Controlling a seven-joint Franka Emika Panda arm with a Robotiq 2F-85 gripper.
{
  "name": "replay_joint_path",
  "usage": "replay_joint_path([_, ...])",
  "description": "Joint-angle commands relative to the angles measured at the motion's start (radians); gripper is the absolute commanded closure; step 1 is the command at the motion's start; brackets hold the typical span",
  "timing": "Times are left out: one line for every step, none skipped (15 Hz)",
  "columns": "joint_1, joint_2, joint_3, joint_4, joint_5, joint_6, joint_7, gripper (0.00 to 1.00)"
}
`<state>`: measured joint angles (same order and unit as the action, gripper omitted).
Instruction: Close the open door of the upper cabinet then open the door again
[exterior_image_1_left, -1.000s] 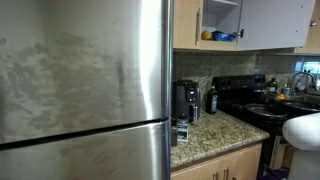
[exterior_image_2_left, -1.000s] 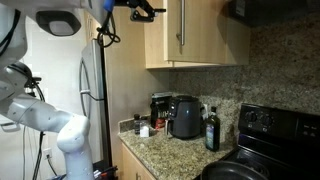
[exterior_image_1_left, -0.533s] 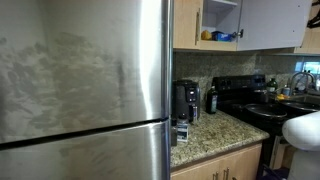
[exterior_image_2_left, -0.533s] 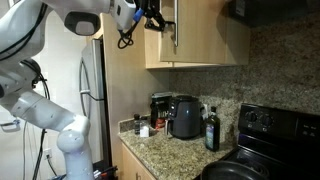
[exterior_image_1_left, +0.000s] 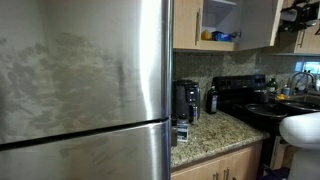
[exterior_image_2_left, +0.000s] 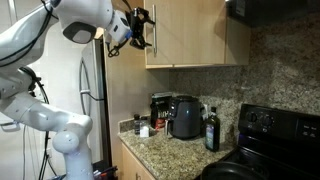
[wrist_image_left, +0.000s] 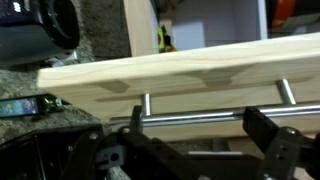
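The upper cabinet (exterior_image_1_left: 186, 25) stands open and shows a white interior with yellow and blue items (exterior_image_1_left: 215, 36). Its light-tan door (exterior_image_1_left: 258, 22) hangs partly swung out to the right of the opening. My gripper (exterior_image_1_left: 298, 14) is at the door's far edge. In an exterior view my gripper (exterior_image_2_left: 140, 28) is at the left edge of the tan cabinet (exterior_image_2_left: 190, 35). In the wrist view the door (wrist_image_left: 180, 75) fills the middle. Its silver bar handle (wrist_image_left: 200, 118) runs across between my spread fingers (wrist_image_left: 200, 132). The gripper is open, with the white interior (wrist_image_left: 210, 25) behind.
A large stainless refrigerator (exterior_image_1_left: 85, 90) fills the left. On the granite counter (exterior_image_1_left: 215, 135) stand a black air fryer (exterior_image_2_left: 183, 115) and a dark bottle (exterior_image_2_left: 211, 130). A black stove (exterior_image_2_left: 270, 130) is to the right. The arm's white links (exterior_image_2_left: 60, 110) stand beside the fridge.
The arm has swung over to the door and the gripper has come up to its handle. In the exterior view with the fridge, the door panel looks narrower, so it has turned on its hinge.
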<state>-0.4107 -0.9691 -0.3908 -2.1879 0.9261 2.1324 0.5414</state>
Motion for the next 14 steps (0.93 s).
replay_joint_path([-0.056,-0.133,0.132,-0.178,-0.056,-0.104,0.030,0.00])
replay_joint_path([-0.051,-0.160,0.156,-0.199,-0.078,-0.150,0.037,0.00])
replay_joint_path([-0.044,-0.191,0.173,-0.216,-0.107,-0.202,0.038,0.00])
replay_joint_path([-0.030,-0.211,0.173,-0.222,-0.139,-0.259,0.027,0.00])
replay_joint_path([-0.013,-0.229,0.147,-0.225,-0.175,-0.319,-0.015,0.00])
replay_joint_path([-0.027,-0.179,0.175,-0.193,-0.128,-0.251,0.019,0.00])
replay_joint_path([-0.027,-0.201,0.174,-0.201,-0.135,-0.268,0.021,0.00])
replay_joint_path([-0.027,-0.209,0.174,-0.201,-0.135,-0.265,0.023,0.00])
replay_joint_path([-0.027,-0.208,0.173,-0.201,-0.134,-0.264,0.023,0.00])
replay_joint_path([-0.027,-0.205,0.173,-0.201,-0.134,-0.263,0.023,0.00])
replay_joint_path([-0.030,-0.177,0.183,-0.189,-0.127,-0.248,0.040,0.00])
replay_joint_path([-0.031,-0.158,0.192,-0.182,-0.109,-0.218,0.047,0.00])
replay_joint_path([-0.027,-0.135,0.207,-0.169,-0.086,-0.184,0.061,0.00])
replay_joint_path([-0.023,-0.125,0.221,-0.165,-0.061,-0.140,0.066,0.00])
